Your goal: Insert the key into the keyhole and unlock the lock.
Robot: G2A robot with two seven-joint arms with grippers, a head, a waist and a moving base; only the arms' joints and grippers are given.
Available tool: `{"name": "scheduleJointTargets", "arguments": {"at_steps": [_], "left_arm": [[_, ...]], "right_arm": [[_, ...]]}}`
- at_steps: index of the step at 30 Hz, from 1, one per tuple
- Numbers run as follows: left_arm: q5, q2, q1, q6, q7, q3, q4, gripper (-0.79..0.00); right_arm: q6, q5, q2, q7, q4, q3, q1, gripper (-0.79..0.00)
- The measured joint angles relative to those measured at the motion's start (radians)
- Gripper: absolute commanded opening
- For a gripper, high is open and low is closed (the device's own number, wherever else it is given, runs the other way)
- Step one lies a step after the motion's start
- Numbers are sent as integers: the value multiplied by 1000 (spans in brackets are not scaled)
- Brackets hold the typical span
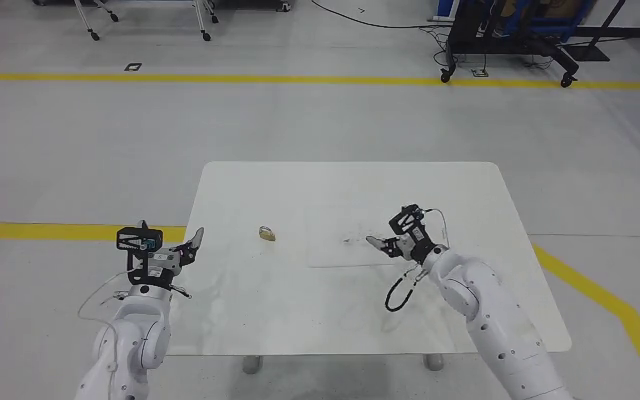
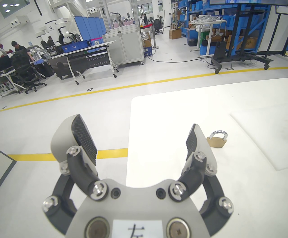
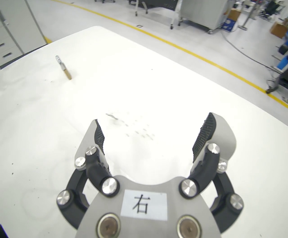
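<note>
Padlock (image 2: 217,139); key (image 3: 111,116) well apart from it — step: key pickup. Left gripper (image 2: 135,122), right gripper (image 3: 154,121) both spread, empty — right must pinch low.

A large, brightly lit workshop has a pale grey floor (image 1: 320,120) crossed by yellow tape lines (image 1: 300,78). A white worktop (image 1: 300,320) stands in the middle. Beyond it are blue storage shelves (image 2: 225,11), grey desks (image 2: 90,59), black office chairs (image 2: 22,72), cardboard boxes (image 2: 175,33) and a black wheeled stand (image 1: 510,45).
</note>
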Motion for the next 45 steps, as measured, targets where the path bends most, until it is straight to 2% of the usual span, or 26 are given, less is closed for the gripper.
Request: {"name": "scheduleJointTargets", "arguments": {"at_steps": [3,7,9,11,12,13,14,17,19,23,25,27,33,34,35,36,45], "left_arm": [[0,0,0,0,0,0,0,0],[0,0,0,0,0,0,0,0],[0,0,0,0,0,0,0,0],[0,0,0,0,0,0,0,0],[0,0,0,0,0,0,0,0],[0,0,0,0,0,0,0,0],[0,0,0,0,0,0,0,0],[0,0,0,0,0,0,0,0],[0,0,0,0,0,0,0,0],[0,0,0,0,0,0,0,0],[0,0,0,0,0,0,0,0],[0,0,0,0,0,0,0,0],[0,0,0,0,0,0,0,0],[0,0,0,0,0,0,0,0],[0,0,0,0,0,0,0,0],[0,0,0,0,0,0,0,0],[0,0,0,0,0,0,0,0]], "right_arm": [[-148,21,-4,-35,76,-53,70,0],[-388,-64,-1,-77,175,-111,180,0],[-435,-128,-3,-61,219,-137,233,0],[-415,-211,-10,-31,256,-181,289,-102],[-408,-230,-14,-31,273,-198,311,-240],[-415,-245,-17,-33,299,-215,340,-336],[-430,-252,-20,-36,315,-227,360,-394],[-481,-282,-28,-46,357,-269,414,-372],[-494,-324,-35,-28,382,-307,447,-311],[-510,-354,-56,-18,454,-372,507,-237],[-501,-353,-68,-12,498,-397,538,-296],[-493,-354,-77,-12,525,-417,559,-403],[-515,-362,-97,-40,590,-462,606,-551],[-523,-366,-100,-41,603,-471,614,-613],[-525,-369,-103,-40,611,-478,620,-717],[-527,-371,-106,-40,619,-485,625,-785],[-544,-402,-125,-57,660,-535,661,-785]]}}
